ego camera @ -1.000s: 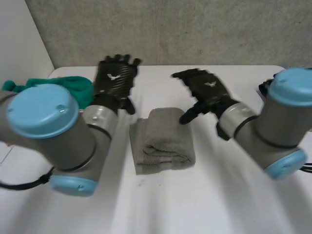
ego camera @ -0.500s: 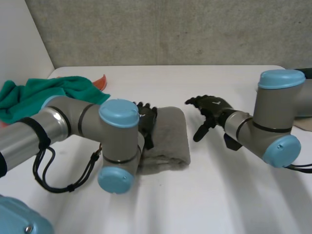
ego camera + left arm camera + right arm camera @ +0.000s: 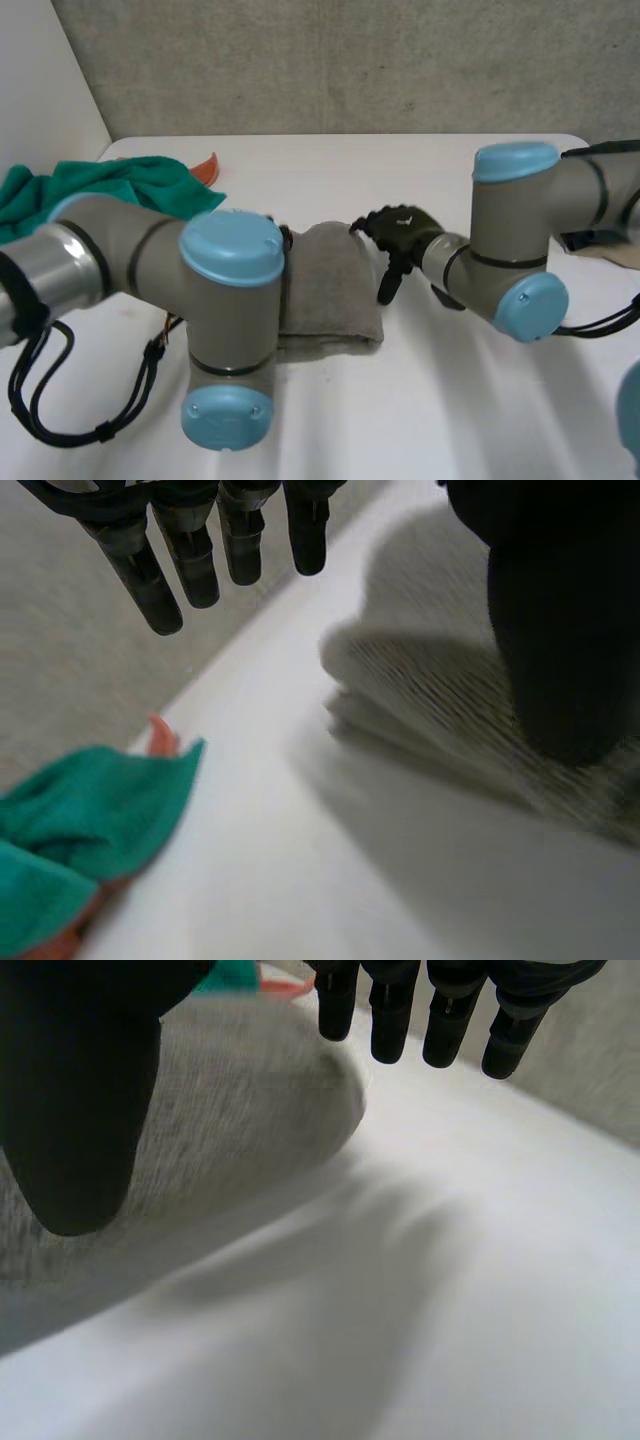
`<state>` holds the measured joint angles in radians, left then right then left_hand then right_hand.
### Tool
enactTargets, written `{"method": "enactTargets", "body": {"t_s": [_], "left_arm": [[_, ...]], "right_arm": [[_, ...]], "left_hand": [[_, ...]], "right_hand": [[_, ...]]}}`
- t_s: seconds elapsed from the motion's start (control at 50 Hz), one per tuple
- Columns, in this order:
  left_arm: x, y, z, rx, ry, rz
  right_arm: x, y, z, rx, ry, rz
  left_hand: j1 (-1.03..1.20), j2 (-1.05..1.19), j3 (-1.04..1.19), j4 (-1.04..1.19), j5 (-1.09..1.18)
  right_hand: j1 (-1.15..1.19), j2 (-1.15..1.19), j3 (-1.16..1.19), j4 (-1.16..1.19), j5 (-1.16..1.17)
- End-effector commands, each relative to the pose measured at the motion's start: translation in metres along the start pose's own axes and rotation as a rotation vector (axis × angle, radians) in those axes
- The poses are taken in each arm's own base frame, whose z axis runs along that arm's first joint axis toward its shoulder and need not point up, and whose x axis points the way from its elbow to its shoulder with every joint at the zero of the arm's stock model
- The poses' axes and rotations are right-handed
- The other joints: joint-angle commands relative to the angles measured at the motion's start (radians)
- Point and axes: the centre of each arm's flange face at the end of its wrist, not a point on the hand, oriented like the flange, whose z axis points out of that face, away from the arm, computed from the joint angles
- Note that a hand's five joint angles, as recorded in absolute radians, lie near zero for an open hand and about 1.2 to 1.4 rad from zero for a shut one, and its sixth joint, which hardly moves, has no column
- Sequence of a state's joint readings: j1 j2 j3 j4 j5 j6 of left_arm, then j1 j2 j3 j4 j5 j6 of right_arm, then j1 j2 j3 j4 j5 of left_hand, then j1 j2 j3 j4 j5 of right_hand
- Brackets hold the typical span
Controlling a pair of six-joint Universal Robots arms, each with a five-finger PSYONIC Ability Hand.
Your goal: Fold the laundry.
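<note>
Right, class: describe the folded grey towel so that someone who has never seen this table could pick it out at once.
Start at the white table; near its middle lies the folded grey towel. Unlike the crumpled green cloth at the table's far left, it is plain grey and neatly folded into a thick, layered rectangle.

Table point(image 3: 420, 400): white, spread out before me across the lower frame.
Wall point(image 3: 350, 60): grey concrete, along the top.
Orange scrap point(image 3: 206, 167): upper left, on my table.
</note>
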<state>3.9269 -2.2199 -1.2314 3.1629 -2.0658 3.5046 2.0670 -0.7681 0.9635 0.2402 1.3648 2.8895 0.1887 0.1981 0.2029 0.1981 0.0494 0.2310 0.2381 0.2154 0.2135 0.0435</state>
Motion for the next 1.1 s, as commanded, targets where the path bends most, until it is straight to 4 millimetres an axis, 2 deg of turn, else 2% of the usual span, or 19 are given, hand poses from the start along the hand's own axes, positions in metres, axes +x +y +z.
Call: {"method": "enactTargets", "body": {"t_s": [0.02, 0.12, 0.16, 0.18, 0.2, 0.3, 0.36, 0.42, 0.5, 0.56, 0.6, 0.7, 0.72, 0.78, 0.8, 0.88, 0.94, 1.04, 1.1], "left_arm": [[-0.013, -0.032, 0.000, 0.147, 0.037, -0.065], [-0.008, -0.027, 0.008, 0.173, 0.183, -0.054], [-0.005, -0.020, 0.014, 0.166, 0.224, -0.045], [-0.004, -0.016, 0.016, 0.157, 0.233, -0.040], [0.001, -0.004, 0.022, 0.124, 0.244, -0.033], [0.007, 0.021, 0.032, 0.042, 0.228, -0.018], [0.004, 0.031, 0.032, -0.014, 0.200, -0.001], [0.002, 0.035, 0.029, -0.048, 0.194, 0.007], [0.000, 0.031, 0.024, -0.044, 0.196, 0.000], [-0.012, 0.007, 0.015, 0.020, 0.180, -0.025], [-0.021, -0.012, 0.006, 0.077, 0.171, -0.046], [-0.037, -0.045, -0.014, 0.179, 0.169, -0.072], [-0.040, -0.049, -0.017, 0.192, 0.170, -0.076], [-0.045, -0.058, -0.025, 0.234, 0.203, -0.086], [-0.045, -0.060, -0.026, 0.243, 0.220, -0.090], [-0.042, -0.061, -0.031, 0.273, 0.323, -0.115], [-0.047, -0.058, -0.029, 0.278, 0.394, -0.158], [-0.045, -0.053, -0.028, 0.270, 0.473, -0.213], [-0.045, -0.053, -0.028, 0.271, 0.477, -0.231]], "right_arm": [[0.004, -0.027, -0.026, 0.068, 0.052, -0.003], [-0.009, -0.021, -0.027, 0.053, 0.015, 0.071], [-0.011, -0.016, -0.025, 0.043, 0.006, 0.088], [-0.012, -0.007, -0.019, 0.018, 0.001, 0.104], [-0.013, -0.001, -0.016, 0.004, -0.002, 0.108], [-0.017, 0.025, -0.003, -0.065, -0.002, 0.106], [-0.016, 0.031, 0.001, -0.078, 0.001, 0.097], [-0.013, 0.029, 0.001, -0.078, 0.026, 0.052], [-0.009, 0.016, -0.007, -0.055, 0.070, -0.042], [-0.004, -0.007, -0.020, 0.012, 0.110, -0.081], [-0.004, -0.014, -0.024, 0.049, 0.122, -0.087], [-0.029, -0.016, -0.042, 0.140, 0.098, -0.132], [-0.041, -0.012, -0.049, 0.162, 0.079, -0.142], [-0.059, -0.001, -0.059, 0.182, 0.043, -0.156], [-0.069, 0.010, -0.064, 0.189, 0.024, -0.162], [-0.087, 0.036, -0.068, 0.224, -0.011, -0.176], [-0.094, 0.046, -0.068, 0.250, -0.020, -0.195], [-0.098, 0.064, -0.054, 0.266, -0.011, -0.277], [-0.098, 0.066, -0.046, 0.273, -0.001, -0.315]], "left_hand": [[0.031, 0.021, 0.016, 0.021, -0.005], [0.037, 0.027, 0.022, 0.027, 0.001], [0.037, 0.027, 0.022, 0.027, 0.001], [0.037, 0.027, 0.022, 0.027, 0.001], [0.042, 0.033, 0.028, 0.033, 0.007], [0.072, 0.062, 0.058, 0.062, 0.037], [0.072, 0.062, 0.058, 0.062, 0.037], [0.072, 0.062, 0.058, 0.062, 0.037], [0.072, 0.062, 0.058, 0.062, 0.037], [0.069, 0.059, 0.055, 0.059, 0.034], [0.060, 0.051, 0.046, 0.051, 0.025], [0.037, 0.027, 0.022, 0.027, 0.001], [0.037, 0.027, 0.022, 0.027, 0.001], [0.034, 0.024, 0.019, 0.024, -0.002], [0.037, 0.027, 0.022, 0.027, 0.001], [0.037, 0.027, 0.022, 0.027, 0.001], [0.039, 0.030, 0.025, 0.030, 0.004], [0.048, 0.039, 0.034, 0.039, 0.013], [0.051, 0.042, 0.037, 0.042, 0.016]], "right_hand": [[-0.056, -0.064, -0.041, -0.039, -0.044], [-0.056, -0.064, -0.041, -0.039, -0.044], [-0.056, -0.064, -0.041, -0.039, -0.044], [-0.056, -0.064, -0.041, -0.039, -0.044], [-0.056, -0.064, -0.041, -0.039, -0.044], [-0.056, -0.064, -0.041, -0.039, -0.044], [-0.056, -0.064, -0.041, -0.039, -0.044], [-0.056, -0.064, -0.041, -0.039, -0.044], [-0.056, -0.064, -0.041, -0.039, -0.044], [-0.056, -0.064, -0.041, -0.039, -0.044], [-0.056, -0.064, -0.041, -0.039, -0.044], [-0.056, -0.064, -0.041, -0.039, -0.044], [-0.056, -0.064, -0.041, -0.039, -0.044], [-0.056, -0.064, -0.041, -0.039, -0.044], [-0.056, -0.064, -0.041, -0.039, -0.044], [-0.056, -0.064, -0.041, -0.039, -0.044], [-0.056, -0.064, -0.041, -0.039, -0.044], [-0.056, -0.064, -0.041, -0.039, -0.044], [-0.056, -0.064, -0.041, -0.039, -0.044]]}}
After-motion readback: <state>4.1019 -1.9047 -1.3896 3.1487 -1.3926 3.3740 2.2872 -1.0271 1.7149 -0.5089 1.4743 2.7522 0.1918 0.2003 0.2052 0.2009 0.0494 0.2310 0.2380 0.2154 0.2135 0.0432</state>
